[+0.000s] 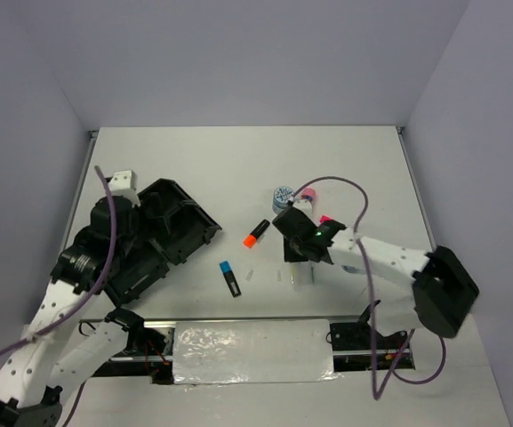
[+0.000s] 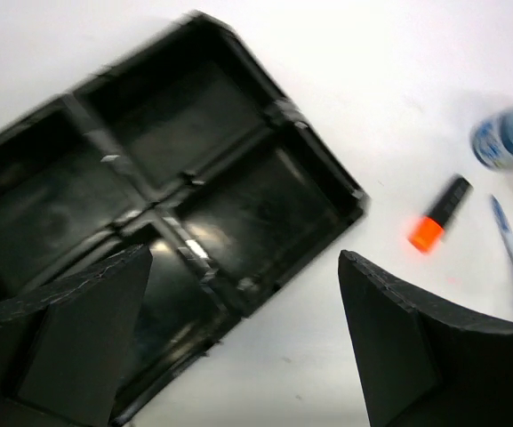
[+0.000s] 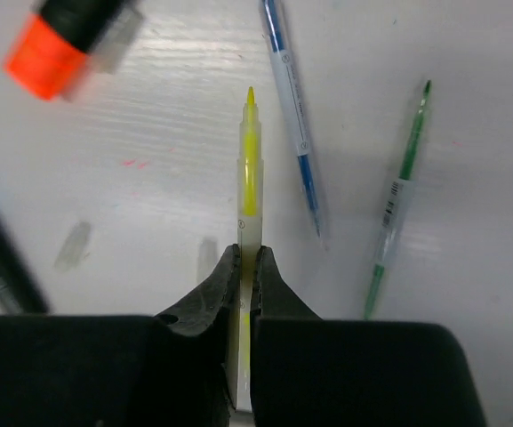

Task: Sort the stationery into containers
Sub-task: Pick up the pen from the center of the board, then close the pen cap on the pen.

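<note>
My right gripper is shut on a thin yellow pen just above the white table, its tip pointing away from me. A blue pen and a green pen lie just to its right. An orange-capped highlighter and a blue-capped highlighter rest between the arms. A blue-white tape roll and a pink tube sit behind the right gripper. My left gripper hangs open and empty above the black organiser tray, whose compartments look empty.
The tray lies at an angle on the left half of the table. A pink-capped highlighter lies beside the right wrist. A foil-covered strip runs along the near edge between the arm bases.
</note>
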